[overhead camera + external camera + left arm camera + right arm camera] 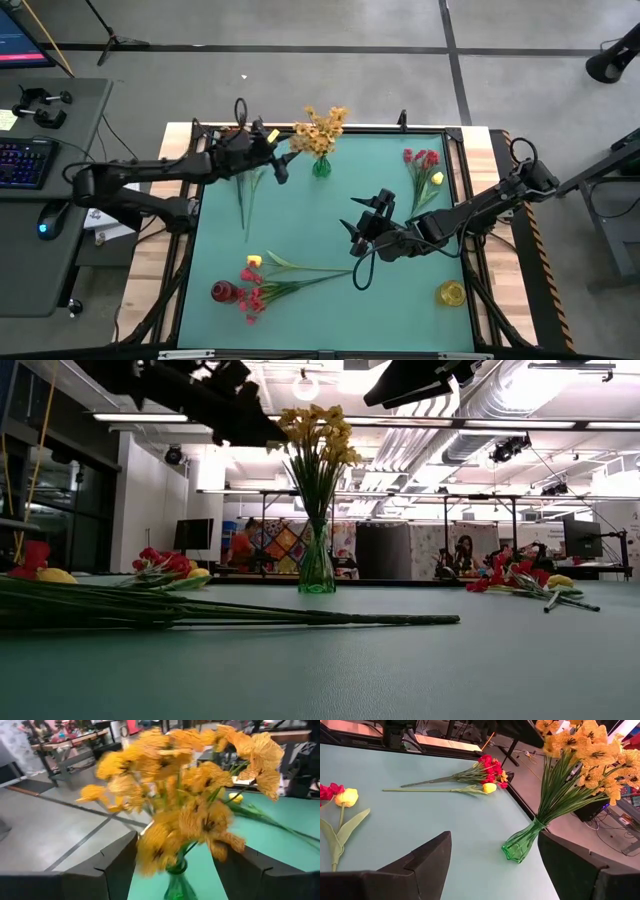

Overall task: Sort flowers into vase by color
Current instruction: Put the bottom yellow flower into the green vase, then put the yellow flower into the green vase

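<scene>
Apparently the orange-yellow step is just closing out — the left hand [283, 163] hangs beside the green vase [321, 167] at the far edge of the counter [330, 220], its fingers [117, 865] spread wide on either side of the orange-yellow sprays [320, 128] and pinching nothing. The sprays stand upright in the vase, stems down its neck.

The right hand [357, 238] waits over the middle of the counter, fingers apart and empty.

Unsorted flowers lie in three places: a red and yellow bunch [425, 170] near the far right corner, another red and yellow bunch [262, 285] near the front left beside a red vase [224, 291], and loose green stems [245, 200] under the left arm. A yellow vase [451, 293] sits at the front right.

Next, I judge, the left hand must back off without catching the blooms, then a hand picks one thin stem — a low, careful pinch flat against the counter.
</scene>
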Robot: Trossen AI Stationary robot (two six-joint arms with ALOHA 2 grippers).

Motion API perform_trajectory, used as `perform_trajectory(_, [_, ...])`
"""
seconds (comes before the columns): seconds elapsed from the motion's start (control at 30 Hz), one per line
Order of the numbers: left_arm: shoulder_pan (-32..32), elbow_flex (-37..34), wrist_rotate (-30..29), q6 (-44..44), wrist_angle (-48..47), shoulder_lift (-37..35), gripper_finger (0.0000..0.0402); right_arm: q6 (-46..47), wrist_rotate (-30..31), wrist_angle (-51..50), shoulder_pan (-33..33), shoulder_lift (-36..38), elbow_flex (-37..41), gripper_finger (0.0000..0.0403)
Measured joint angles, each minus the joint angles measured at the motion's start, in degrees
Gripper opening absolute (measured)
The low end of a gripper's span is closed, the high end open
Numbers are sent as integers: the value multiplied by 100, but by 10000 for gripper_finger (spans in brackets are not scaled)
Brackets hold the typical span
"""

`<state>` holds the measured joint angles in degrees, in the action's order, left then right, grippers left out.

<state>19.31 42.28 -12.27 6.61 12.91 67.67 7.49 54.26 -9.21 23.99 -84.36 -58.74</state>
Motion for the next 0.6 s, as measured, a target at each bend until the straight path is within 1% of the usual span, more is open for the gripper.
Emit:
perform_trajectory(0.1, [2,0,-55,-42,-469,-355,235,0,0,-2,0,0,0,286])
perform_trajectory(0.3, [0,0,-33,-401,-1295,-1058,235,0,0,-2,0,0,0,286])
perform_trajectory(0.6, [0,0,-54,-908,-2090,-2118,235,2,0,-2,0,0,-2,286])
